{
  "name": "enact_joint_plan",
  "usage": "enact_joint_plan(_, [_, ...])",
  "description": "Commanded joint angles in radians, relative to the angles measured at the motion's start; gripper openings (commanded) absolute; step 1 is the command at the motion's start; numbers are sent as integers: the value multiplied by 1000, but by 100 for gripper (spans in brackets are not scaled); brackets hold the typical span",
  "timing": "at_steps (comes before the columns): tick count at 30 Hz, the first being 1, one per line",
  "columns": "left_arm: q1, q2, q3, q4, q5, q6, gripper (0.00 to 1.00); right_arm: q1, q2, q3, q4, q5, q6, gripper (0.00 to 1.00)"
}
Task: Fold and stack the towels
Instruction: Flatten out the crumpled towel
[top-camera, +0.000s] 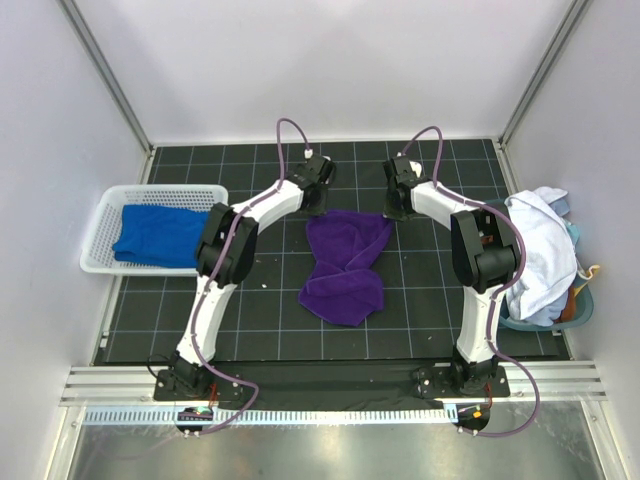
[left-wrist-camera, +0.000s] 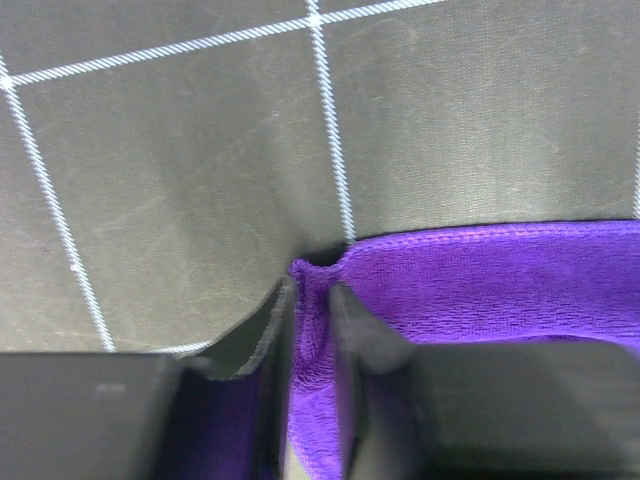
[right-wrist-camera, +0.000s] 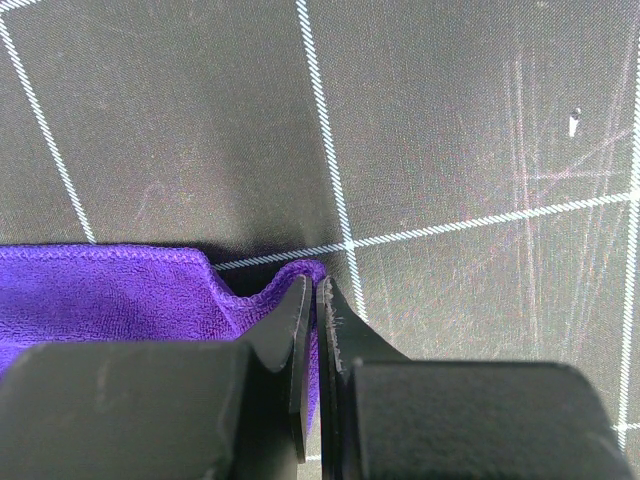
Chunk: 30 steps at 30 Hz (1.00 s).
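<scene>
Your white-and-black left arm (top-camera: 262, 203) and right arm (top-camera: 440, 200) reached forward, elbows out; your left black gripper (left-wrist-camera: 312, 290) and right black gripper (right-wrist-camera: 313, 285) each clamped a far corner of the purple terry towel (top-camera: 345, 262).

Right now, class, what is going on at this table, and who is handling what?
Both arms are on the purple towel, which lies bunched and twisted in the middle of the grid mat. The left tool is pinched on one far corner and the right tool on the other. The blue towel sits in the white basket on the left; the white towel is heaped at the right edge. Nothing is stacked yet.
</scene>
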Motion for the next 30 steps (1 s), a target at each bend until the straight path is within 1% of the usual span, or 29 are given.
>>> enact_joint_plan(1, [-7,49,-48,-51,6,-11,18,1,-34,14,34,-6,-8,4])
enact_joint_plan(3, [-5,45,-43,-50,4,-8,13,1,-36,20,30,-8,-13,4])
enact_joint_plan(4, [-4,37,-37,-51,0,-5,7,1,-37,23,27,-8,-14,3])
enact_joint_plan(7, [3,3,-29,-53,-4,-1,0,1,-60,20,33,-9,-25,3])
enact_joint_plan(10, [10,-44,-16,-56,-7,9,0,1,-92,17,33,-11,-37,3])
enact_joint_plan(12, [12,-69,-5,-62,-10,15,0,1,-116,15,33,-14,-43,1])
enact_joint_plan(19, [13,-211,-23,-76,-25,35,0,1,-260,14,22,-31,-56,1])
enact_joint_plan(22, [15,-302,-45,-82,-20,37,0,1,-342,18,13,-43,-62,1])
enact_joint_plan(23, [15,-354,-48,-84,-20,38,0,-1,-384,20,8,-46,-62,1])
enact_joint_plan(26, [13,-431,-55,-107,-10,42,0,2,-451,40,-9,-71,-70,1])
enact_joint_plan(30, [12,-590,-59,-139,39,51,0,2,-589,71,-35,-107,-79,1])
